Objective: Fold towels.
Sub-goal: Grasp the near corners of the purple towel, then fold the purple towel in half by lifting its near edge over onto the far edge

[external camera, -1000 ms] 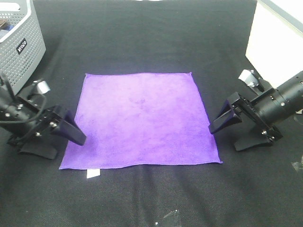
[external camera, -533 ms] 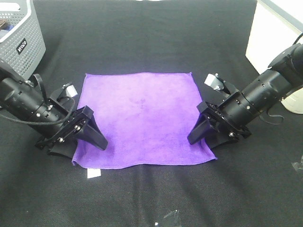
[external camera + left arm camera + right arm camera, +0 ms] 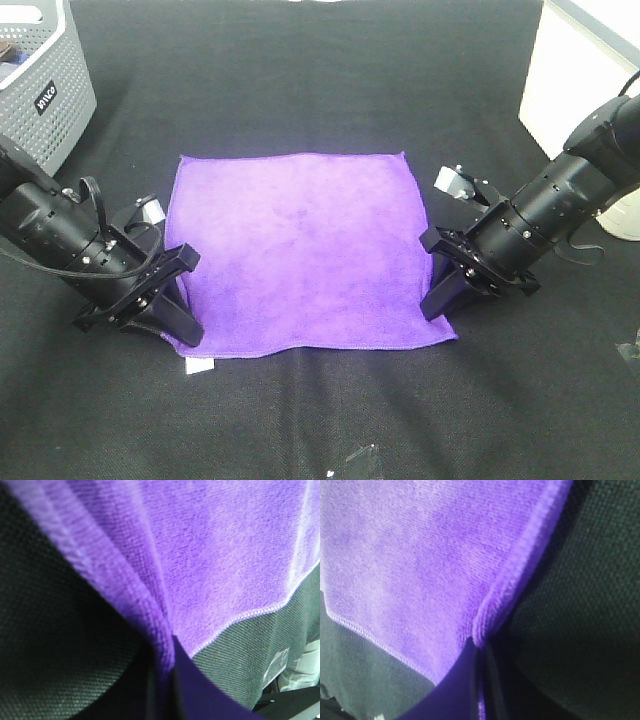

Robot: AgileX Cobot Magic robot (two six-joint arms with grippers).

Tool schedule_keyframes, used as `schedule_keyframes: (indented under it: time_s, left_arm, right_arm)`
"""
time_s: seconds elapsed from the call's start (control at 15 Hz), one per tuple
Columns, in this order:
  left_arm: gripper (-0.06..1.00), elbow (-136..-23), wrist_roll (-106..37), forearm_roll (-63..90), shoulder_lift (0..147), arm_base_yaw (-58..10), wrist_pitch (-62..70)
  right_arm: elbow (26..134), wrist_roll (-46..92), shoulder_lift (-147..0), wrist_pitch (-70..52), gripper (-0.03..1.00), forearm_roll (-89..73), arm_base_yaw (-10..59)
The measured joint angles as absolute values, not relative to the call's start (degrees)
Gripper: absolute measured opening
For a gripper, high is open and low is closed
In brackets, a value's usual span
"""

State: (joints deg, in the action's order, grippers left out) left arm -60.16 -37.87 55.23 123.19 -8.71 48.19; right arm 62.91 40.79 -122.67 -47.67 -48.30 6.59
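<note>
Purple towel (image 3: 300,250) flat on black mat (image 3: 300,60); L gripper (image 3: 187,334), R gripper (image 3: 438,304) pinching its side edges; grey basket (image 3: 60,60) label (image 3: 46,100) "WILCO".

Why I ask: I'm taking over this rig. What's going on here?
Two robot arms are gripping a purple towel spread flat on the black table. The left gripper is shut on its left edge near the front corner, the right gripper on its right edge likewise. No fold is made yet.
</note>
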Motion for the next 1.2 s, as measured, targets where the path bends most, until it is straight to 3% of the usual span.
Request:
schedule_keyframes:
  time_s: [0.53, 0.8, 1.0, 1.2]
  left_arm:
    - [0.0, -56.3, -37.0, 44.2, 114.6, -9.1, 51.6]
    - [0.0, -55.0, -29.2, 37.0, 107.3, -9.1, 52.9]
    - [0.0, -57.8, -28.3, 37.0, 107.0, -9.1, 51.5]
    - [0.0, -68.8, -28.1, 38.6, 112.5, -9.1, 51.4]
  right_arm:
    - [58.0, 29.7, -114.8, -56.8, 0.01, -44.2, 6.6]
    - [53.8, 27.3, -110.6, -59.3, 0.01, -43.6, 6.9]
    - [60.2, 27.2, -110.5, -57.2, 0.01, -41.5, 7.0]
    - [74.6, 23.8, -114.4, -56.5, 0.01, -38.0, 7.0]
